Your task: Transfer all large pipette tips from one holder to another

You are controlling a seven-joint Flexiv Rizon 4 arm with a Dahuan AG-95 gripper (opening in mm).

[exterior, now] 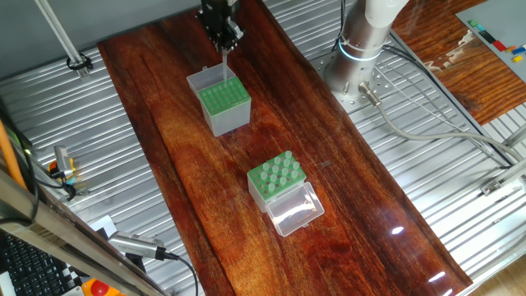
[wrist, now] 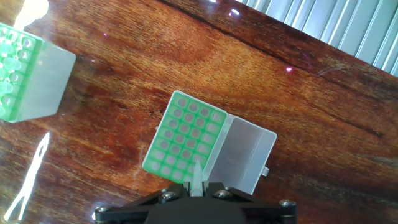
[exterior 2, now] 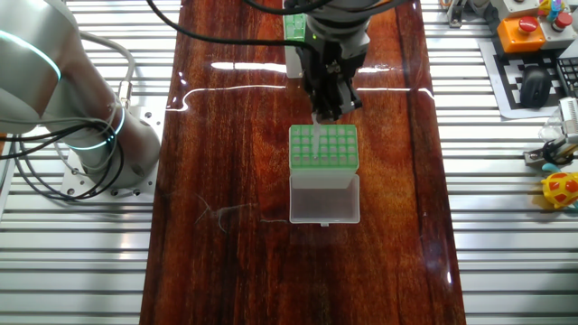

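Gripper (wrist: 198, 190), fingers pinched on the wide top of one tip (wrist: 196, 176), holds it upright over the grey rack (wrist: 185, 139), with the clear rack (wrist: 22, 71) at 10 o'clock; judged light, stiff, slippery and crushable, so grip its collar gently.

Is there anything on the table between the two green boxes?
No, just bare wood between the grey-sided box and the clear-sided box, seen in one fixed view.
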